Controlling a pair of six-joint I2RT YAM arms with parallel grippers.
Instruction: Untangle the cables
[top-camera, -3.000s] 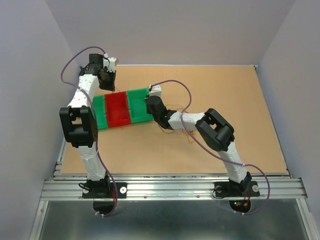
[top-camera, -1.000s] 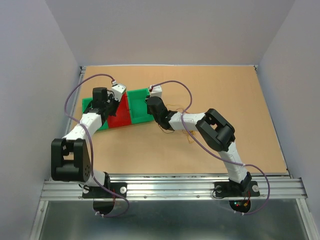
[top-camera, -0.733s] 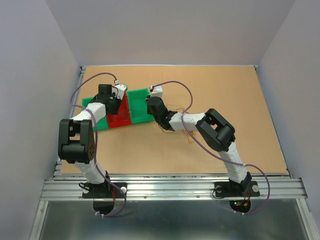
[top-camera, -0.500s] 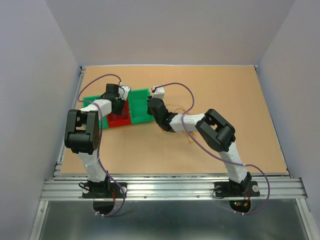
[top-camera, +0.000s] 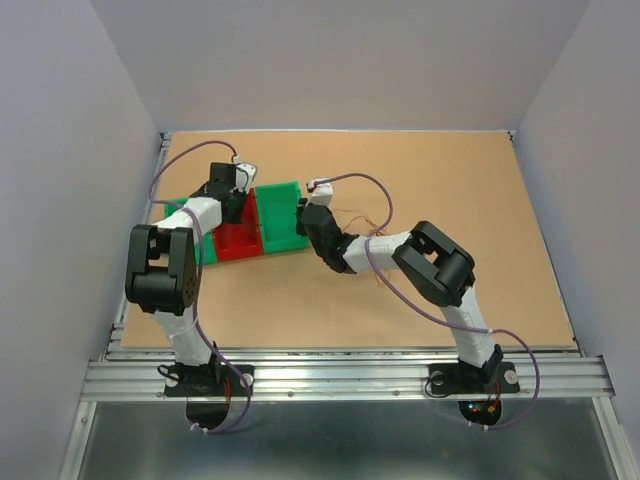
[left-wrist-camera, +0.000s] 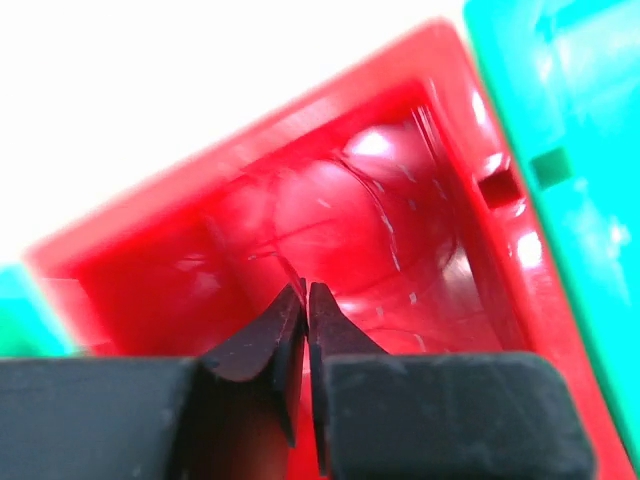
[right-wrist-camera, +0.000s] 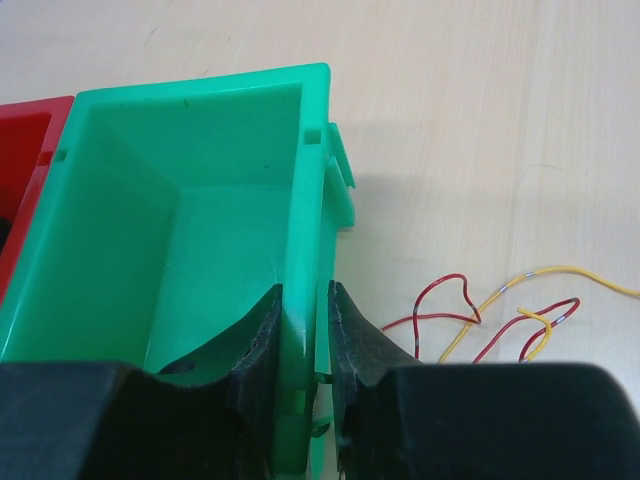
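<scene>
Green bin (right-wrist-camera: 312, 150) wall clamped in right hand (right-wrist-camera: 305, 305) | cables (right-wrist-camera: 478, 318) loose on surface (right-wrist-camera: 500, 120) just right of that hand | left hand (left-wrist-camera: 305, 300) above red bin (left-wrist-camera: 470, 200), fingers almost together, cannot tell if holding | risk: bin slides, catches cables, tightens tangle

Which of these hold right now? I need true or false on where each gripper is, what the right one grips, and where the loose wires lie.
1. The right gripper is clamped on a wall of the green bin. True.
2. The red and yellow wires lie inside the green bin. False: they lie on the table, outside the bin and beside it.
3. The left gripper points down into the red bin. True.
4. The left gripper's jaws stand wide open. False: its fingertips are almost together, with only a thin slit between them.
</scene>
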